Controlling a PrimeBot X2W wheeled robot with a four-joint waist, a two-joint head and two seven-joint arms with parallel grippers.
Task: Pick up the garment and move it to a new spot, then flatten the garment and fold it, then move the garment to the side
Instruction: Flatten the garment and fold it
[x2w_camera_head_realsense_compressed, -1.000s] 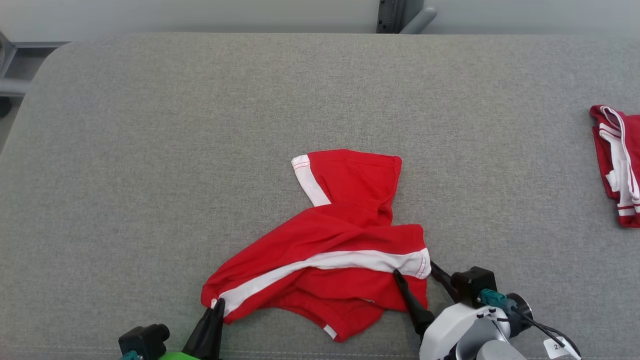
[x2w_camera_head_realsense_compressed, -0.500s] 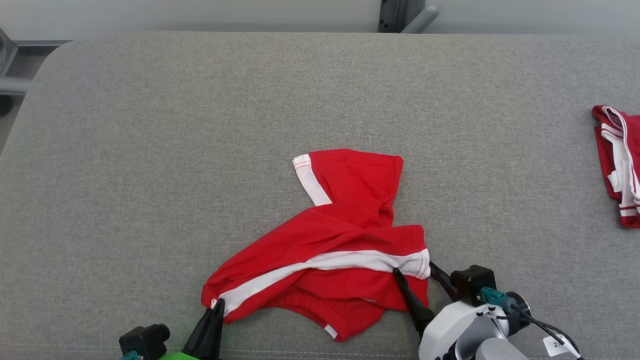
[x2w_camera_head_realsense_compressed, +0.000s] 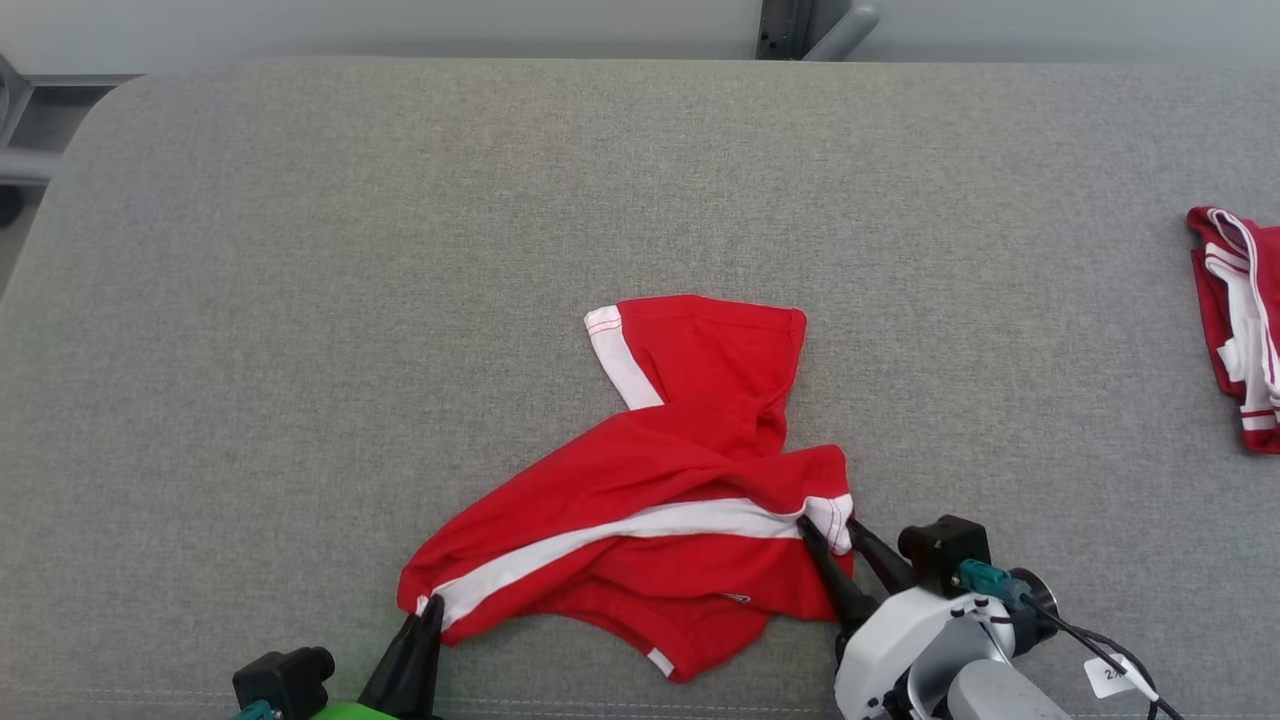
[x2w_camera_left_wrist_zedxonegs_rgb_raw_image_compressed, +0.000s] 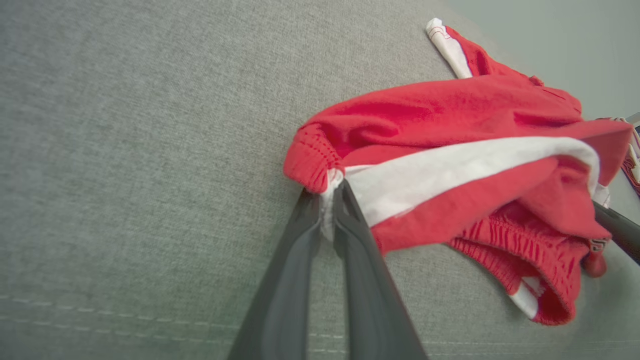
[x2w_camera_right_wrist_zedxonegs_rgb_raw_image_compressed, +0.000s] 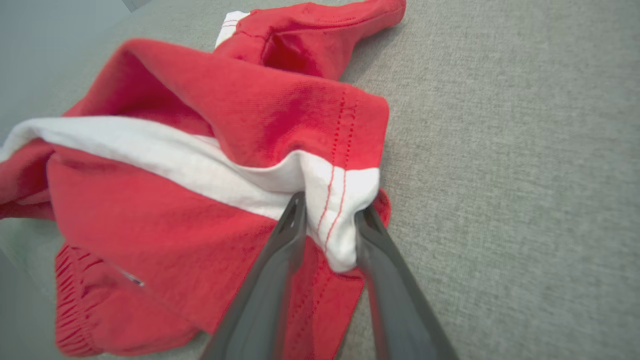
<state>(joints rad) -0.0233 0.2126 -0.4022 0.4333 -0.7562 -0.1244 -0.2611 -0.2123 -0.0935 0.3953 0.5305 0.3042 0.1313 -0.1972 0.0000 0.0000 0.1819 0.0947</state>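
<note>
The garment (x2w_camera_head_realsense_compressed: 690, 440), red shorts with a white side stripe, lies crumpled on the grey table near the front edge. My left gripper (x2w_camera_head_realsense_compressed: 432, 605) is shut on its left corner, where the white stripe meets the elastic waistband (x2w_camera_left_wrist_zedxonegs_rgb_raw_image_compressed: 327, 192). At the garment's right corner, my right gripper (x2w_camera_head_realsense_compressed: 828, 525) pinches the white hem. In the right wrist view the white fabric (x2w_camera_right_wrist_zedxonegs_rgb_raw_image_compressed: 340, 200) bunches between the two fingers (x2w_camera_right_wrist_zedxonegs_rgb_raw_image_compressed: 327, 205). One dark finger of the right gripper (x2w_camera_left_wrist_zedxonegs_rgb_raw_image_compressed: 615, 227) shows at the right edge of the left wrist view.
A second red and white garment (x2w_camera_head_realsense_compressed: 1235, 320) lies folded at the table's right edge. The grey padded table (x2w_camera_head_realsense_compressed: 300, 300) stretches wide to the left and far side. A dark metal post (x2w_camera_head_realsense_compressed: 790, 25) stands behind the far edge.
The right gripper's fingers have drawn together on the garment's right hem corner, bunching the white stripe and pulling it inward. The left gripper holds as before.
</note>
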